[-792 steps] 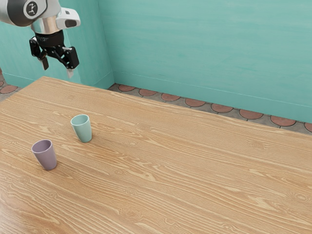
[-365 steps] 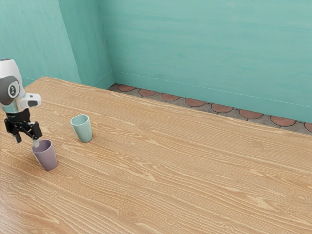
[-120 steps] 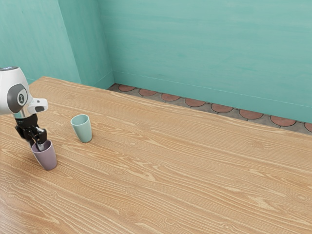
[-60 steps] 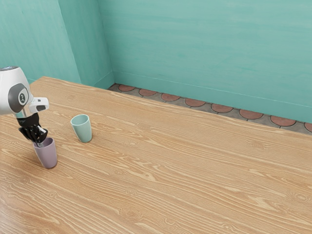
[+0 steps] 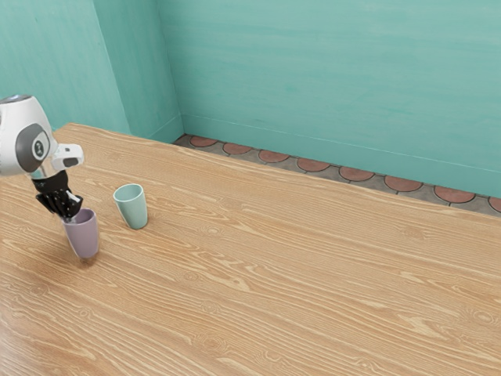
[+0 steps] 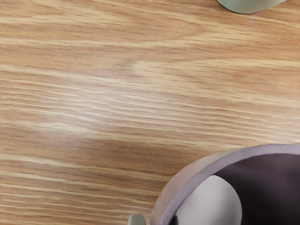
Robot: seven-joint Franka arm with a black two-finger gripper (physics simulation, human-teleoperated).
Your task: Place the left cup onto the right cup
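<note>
So far the gripper (image 5: 66, 210), at the exterior view's left, pinches the purple cup (image 5: 82, 234) by its rim, seemingly just off the table (image 5: 297, 258). Setting it onto the green cup (image 5: 131, 206) beside it is yet to do.

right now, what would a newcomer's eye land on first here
The purple cup at the exterior view's left, its rim pinched in the black pincer. Beside it, toward the exterior view's right, a teal cup stands upright and apart on the broad wooden table.
</note>
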